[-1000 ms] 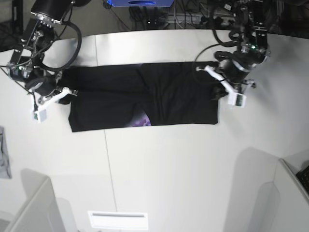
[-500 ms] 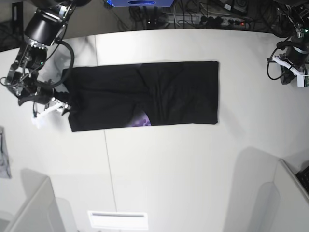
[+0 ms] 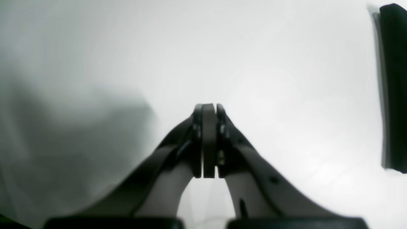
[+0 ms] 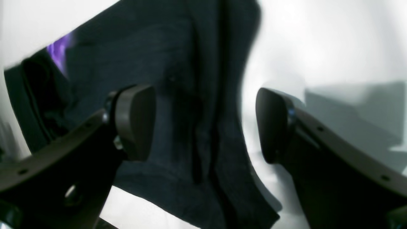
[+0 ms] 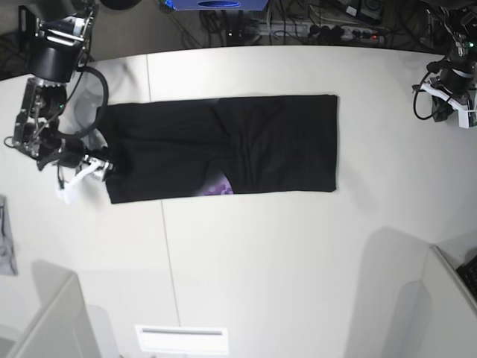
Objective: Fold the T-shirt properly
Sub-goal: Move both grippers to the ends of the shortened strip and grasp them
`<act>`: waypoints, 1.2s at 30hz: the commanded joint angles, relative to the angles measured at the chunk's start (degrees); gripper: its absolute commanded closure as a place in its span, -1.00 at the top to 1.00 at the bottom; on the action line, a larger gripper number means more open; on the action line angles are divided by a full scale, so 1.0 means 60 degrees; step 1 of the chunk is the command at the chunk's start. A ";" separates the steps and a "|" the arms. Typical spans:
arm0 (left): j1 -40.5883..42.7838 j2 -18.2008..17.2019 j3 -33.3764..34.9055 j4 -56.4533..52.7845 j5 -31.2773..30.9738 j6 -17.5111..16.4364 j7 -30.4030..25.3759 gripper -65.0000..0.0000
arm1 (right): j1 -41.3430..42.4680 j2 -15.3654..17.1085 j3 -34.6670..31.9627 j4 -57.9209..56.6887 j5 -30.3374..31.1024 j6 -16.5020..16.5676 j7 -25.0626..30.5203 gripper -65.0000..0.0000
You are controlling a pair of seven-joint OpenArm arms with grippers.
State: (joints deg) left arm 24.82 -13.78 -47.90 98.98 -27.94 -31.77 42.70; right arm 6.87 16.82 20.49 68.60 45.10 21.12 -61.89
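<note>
While the T-shirt (image 5: 223, 145) lies flat: it forms a long black band on the white table (image 5: 261, 261), with only the right arm at one end.
Right gripper (image 4: 203, 124): jaws spread wide, nothing between them; the shirt's end lies just under and beyond the left pad, and bare table shows under the right one.
Right gripper in the base view (image 5: 80, 173): just beside the shirt's near-left corner; whether a finger touches the cloth cannot be told.
Left gripper (image 3: 208, 109): fingers pressed together, holding nothing, over bare table.
Left gripper in the base view (image 5: 456, 101): well apart from the shirt, near the table's far edge; its fingertips are too small to make out.
Shirt from the left wrist: only a dark strip (image 3: 394, 86) cut off by the right edge of the frame.
Print: a small purple patch (image 5: 218, 186) peeks out at the shirt's near edge; the rest is hidden by the fold.
Blur: both wrist views are soft, so the cloth's folds are hard to read.
Grey cloth (image 5: 6, 246): cut off by the left edge of the base view, well apart from the right gripper.
</note>
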 commanded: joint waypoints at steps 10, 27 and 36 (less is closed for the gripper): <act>-0.0217 -0.0157 0.1295 0.0141 -0.0127 -0.0002 -0.0208 -1.00 | -0.0845 -0.0657 -0.0023 0.0985 -0.0184 0.0193 -0.0564 0.43; -0.1785 0.1147 0.4035 -0.0357 0.2789 0.0350 -0.0208 -1.00 | -0.0655 -0.0613 -0.0038 0.0340 -0.0198 0.0193 -0.0462 -0.55; -0.1799 0.1147 0.5207 -0.0987 0.2804 0.0350 -0.0208 -1.00 | -0.0362 -0.0466 -0.0038 0.0047 -0.0726 -0.0524 -0.0037 -1.00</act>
State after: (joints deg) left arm 14.11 -6.76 -16.80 92.86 -11.53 -29.78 39.97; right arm 4.43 13.15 20.23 68.71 45.10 19.40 -61.67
